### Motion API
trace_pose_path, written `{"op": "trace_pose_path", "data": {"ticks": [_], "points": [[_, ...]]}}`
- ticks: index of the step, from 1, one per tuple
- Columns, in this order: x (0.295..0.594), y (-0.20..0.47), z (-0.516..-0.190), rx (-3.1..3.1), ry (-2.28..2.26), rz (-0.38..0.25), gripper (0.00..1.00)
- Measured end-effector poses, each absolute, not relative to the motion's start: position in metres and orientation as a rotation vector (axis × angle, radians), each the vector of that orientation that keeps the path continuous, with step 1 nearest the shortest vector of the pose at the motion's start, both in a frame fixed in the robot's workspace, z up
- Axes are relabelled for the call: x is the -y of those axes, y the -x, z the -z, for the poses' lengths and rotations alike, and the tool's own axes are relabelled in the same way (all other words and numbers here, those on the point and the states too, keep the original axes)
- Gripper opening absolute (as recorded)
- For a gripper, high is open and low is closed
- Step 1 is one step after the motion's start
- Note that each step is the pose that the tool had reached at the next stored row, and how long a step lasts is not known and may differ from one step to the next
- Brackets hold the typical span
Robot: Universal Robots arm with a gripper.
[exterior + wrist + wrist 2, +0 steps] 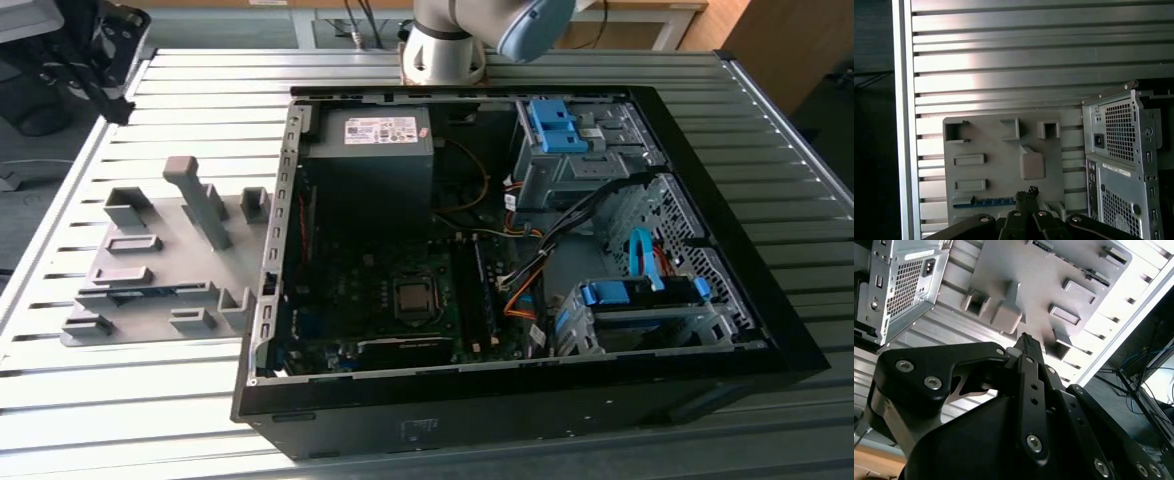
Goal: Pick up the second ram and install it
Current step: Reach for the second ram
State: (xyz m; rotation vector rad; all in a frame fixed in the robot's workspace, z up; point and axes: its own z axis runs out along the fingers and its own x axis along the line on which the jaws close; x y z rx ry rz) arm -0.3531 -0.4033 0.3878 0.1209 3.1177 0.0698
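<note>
The second ram [985,202] is a slim blue-green stick lying on edge in a slot of the grey fixture plate [1004,150]. In the exterior view the second ram [140,292] is a thin bluish line on the fixture plate [147,250], at the exterior view's left of the open computer case [534,380]. My gripper [1026,192] hangs well above the fixture, with its black fingers together and nothing between them. In the second wrist view my gripper [1027,340] points at the fixture from high up.
The case holds a motherboard with a CPU socket [415,297], a power supply [374,150] and blue drive-bay clips [641,292]. A tall grey post [200,200] rises from the fixture. The arm's base [447,45] stands behind the case on the ribbed metal table [134,400].
</note>
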Motion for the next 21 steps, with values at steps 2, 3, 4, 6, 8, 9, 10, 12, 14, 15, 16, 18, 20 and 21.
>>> {"op": "trace_pose_path", "data": {"ticks": [2, 3, 4, 6, 8, 9, 10, 12, 14, 15, 16, 18, 20, 21], "points": [[0.408, 0.359, -0.388, -3.118, -0.121, -0.07, 0.1], [0.41, 0.362, -0.388, -3.118, -0.121, -0.07, 0.1], [0.412, 0.365, -0.387, -3.118, -0.121, -0.07, 0.1], [0.416, 0.372, -0.387, -3.118, -0.121, -0.07, 0.1], [0.419, 0.379, -0.387, -3.118, -0.121, -0.07, 0.1], [0.419, 0.382, -0.387, -3.118, -0.121, -0.07, 0.1], [0.42, 0.385, -0.387, -3.118, -0.121, -0.07, 0.1], [0.421, 0.391, -0.387, -3.118, -0.121, -0.07, 0.1], [0.421, 0.395, -0.387, -3.118, -0.121, -0.07, 0.1], [0.421, 0.396, -0.387, -3.118, -0.121, -0.07, 0.1], [0.421, 0.396, -0.387, -3.118, -0.121, -0.07, 0.1], [0.421, 0.396, -0.387, -3.118, -0.121, -0.07, 0.1], [0.421, 0.396, -0.387, -3.118, -0.121, -0.07, 0.1], [0.421, 0.396, -0.387, -3.118, -0.121, -0.07, 0.1]]}}
